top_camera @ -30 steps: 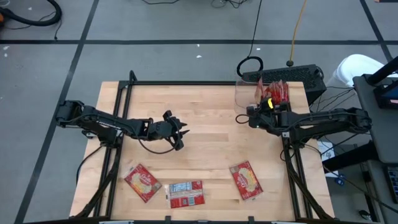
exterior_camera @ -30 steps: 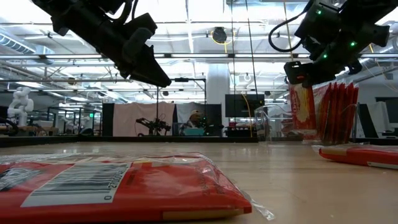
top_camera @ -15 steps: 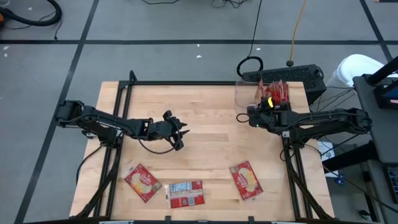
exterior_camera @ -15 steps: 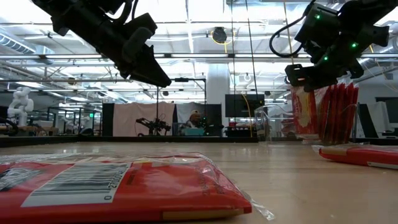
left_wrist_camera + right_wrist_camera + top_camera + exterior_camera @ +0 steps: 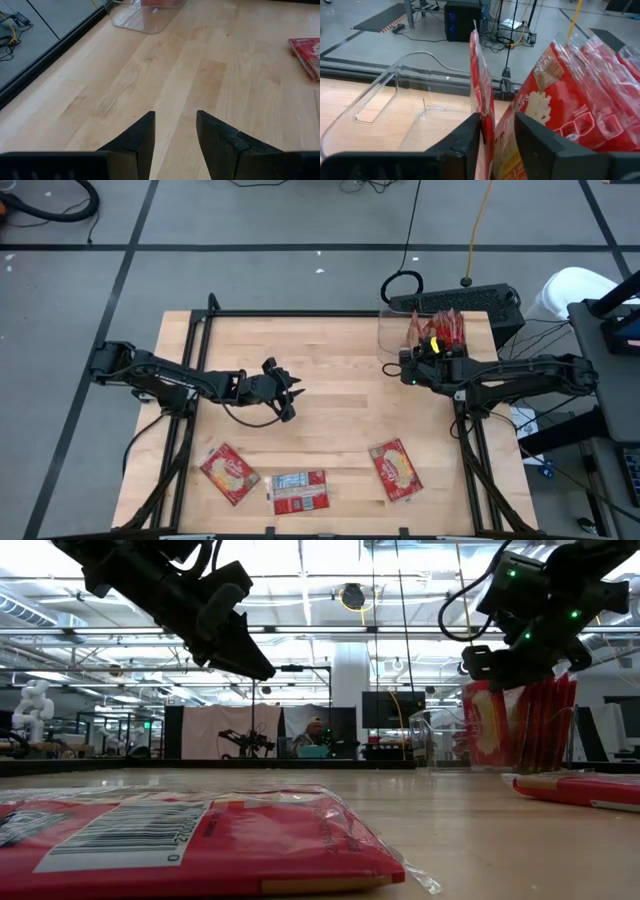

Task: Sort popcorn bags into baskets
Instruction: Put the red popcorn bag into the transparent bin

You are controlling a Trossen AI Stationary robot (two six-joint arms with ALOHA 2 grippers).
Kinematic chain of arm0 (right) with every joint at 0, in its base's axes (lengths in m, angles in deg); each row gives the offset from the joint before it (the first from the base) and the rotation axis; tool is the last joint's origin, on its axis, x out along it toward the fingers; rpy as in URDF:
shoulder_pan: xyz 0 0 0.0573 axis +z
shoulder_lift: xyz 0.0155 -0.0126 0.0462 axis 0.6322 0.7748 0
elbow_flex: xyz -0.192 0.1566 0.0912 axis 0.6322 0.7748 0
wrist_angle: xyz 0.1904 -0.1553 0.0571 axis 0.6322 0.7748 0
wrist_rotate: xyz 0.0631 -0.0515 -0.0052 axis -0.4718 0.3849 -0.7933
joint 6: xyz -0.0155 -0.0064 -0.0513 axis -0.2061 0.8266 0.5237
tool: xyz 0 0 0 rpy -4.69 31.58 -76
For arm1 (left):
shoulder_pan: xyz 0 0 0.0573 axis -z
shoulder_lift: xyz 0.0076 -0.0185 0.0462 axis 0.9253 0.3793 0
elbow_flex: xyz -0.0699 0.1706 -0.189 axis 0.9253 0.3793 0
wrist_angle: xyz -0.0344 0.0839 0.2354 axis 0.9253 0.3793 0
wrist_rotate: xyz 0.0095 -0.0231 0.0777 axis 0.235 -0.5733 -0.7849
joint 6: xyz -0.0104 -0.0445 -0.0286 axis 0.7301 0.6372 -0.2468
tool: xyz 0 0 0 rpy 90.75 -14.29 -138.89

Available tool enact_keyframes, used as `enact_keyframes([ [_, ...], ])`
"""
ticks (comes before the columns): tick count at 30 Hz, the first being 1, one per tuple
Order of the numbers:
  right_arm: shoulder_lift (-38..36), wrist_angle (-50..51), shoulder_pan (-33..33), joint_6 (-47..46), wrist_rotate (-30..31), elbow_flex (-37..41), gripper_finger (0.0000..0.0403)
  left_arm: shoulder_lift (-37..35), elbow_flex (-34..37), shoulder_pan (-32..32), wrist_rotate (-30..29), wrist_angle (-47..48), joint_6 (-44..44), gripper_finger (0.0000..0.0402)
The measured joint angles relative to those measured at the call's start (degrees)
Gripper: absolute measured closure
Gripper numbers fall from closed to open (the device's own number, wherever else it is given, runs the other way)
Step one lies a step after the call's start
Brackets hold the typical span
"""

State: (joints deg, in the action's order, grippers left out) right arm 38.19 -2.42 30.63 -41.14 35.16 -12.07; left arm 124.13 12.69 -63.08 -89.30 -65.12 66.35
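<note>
Right tool over the clear bin, fingers parted around an upright bag so it stands beside the stacked ones. Left tool idles spread mid-surface. Three bags wait at the near edge.
</note>
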Motion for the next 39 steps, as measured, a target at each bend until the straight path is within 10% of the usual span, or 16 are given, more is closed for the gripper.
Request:
enact_keyframes([
  [25,-10.67,-3.62,-0.35,11.27,3.91,0.0,0.0279,0.0,0.02,-0.04,-0.02,0.02,-0.18,0.0252],
  [39,-11.01,-60.19,5.61,63.81,5.53,-3.13,0.028,0.0,0.0,-0.04,-0.02,0.39,0.07,0.0254],
])
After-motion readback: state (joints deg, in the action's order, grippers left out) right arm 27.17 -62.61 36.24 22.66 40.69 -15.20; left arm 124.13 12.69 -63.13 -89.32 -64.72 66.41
